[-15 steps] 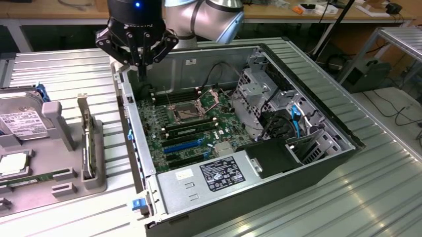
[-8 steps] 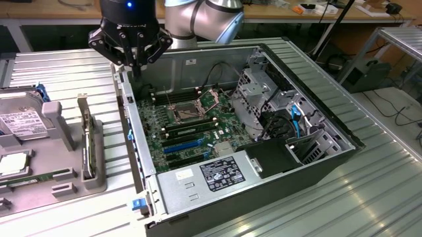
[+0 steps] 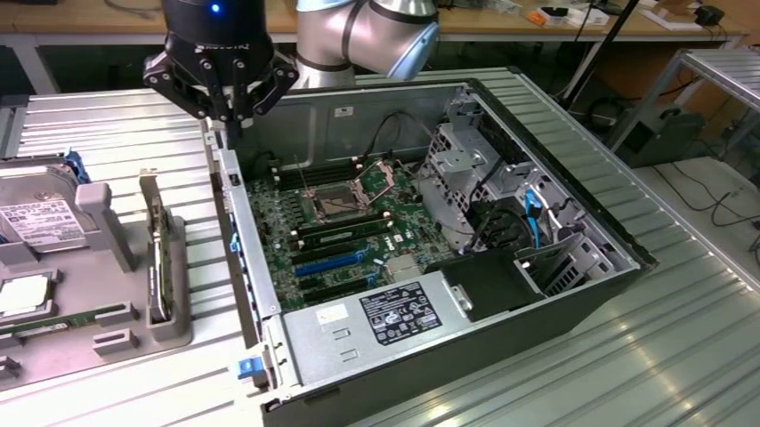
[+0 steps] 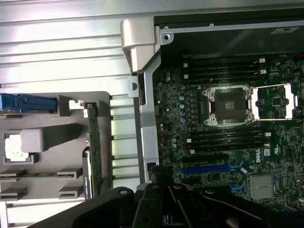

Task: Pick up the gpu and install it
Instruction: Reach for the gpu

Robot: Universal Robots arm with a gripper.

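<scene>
Exterior view high, angled down at the open case (image 3: pixel 333 124); wrist view closer, straight down; motherboard (image 3: pixel 344 222) (image 4: pixel 209 152) in both.

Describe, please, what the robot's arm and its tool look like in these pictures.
The arm is built of smooth, rounded, silver-grey joint housings. The tool is matte black. It has a cylindrical body bearing a small blue light, with angular hinged linkages on either side that narrow toward the tips. In the wrist view its black links show round pivot pins.

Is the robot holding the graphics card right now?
No, the gpu stands on edge in the grey holder, apart from the shut gripper.
</scene>
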